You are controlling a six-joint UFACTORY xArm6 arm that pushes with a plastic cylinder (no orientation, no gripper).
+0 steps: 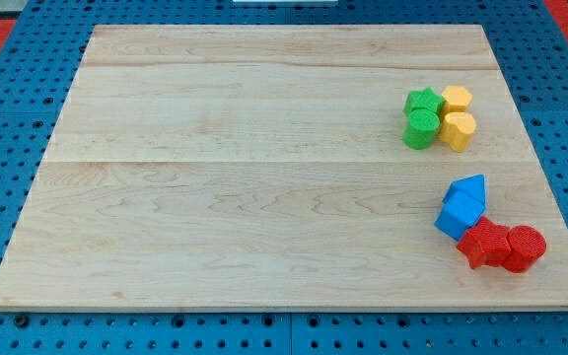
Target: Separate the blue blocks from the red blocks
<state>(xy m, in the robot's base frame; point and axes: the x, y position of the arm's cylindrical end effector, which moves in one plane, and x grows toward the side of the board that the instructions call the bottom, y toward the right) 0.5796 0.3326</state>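
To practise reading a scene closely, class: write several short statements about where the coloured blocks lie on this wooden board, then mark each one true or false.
1. The blue blocks touch the red blocks. True.
2. The green blocks lie near the view's left edge. False: they lie at the view's upper right.
3. The yellow blocks sit just to the view's right of the green ones. True.
4. My tip rests against a red block. False: my tip does not show in this view.
5. The red blocks lie above the blue ones in the view. False: they lie below and to the right, near the edge of the board.
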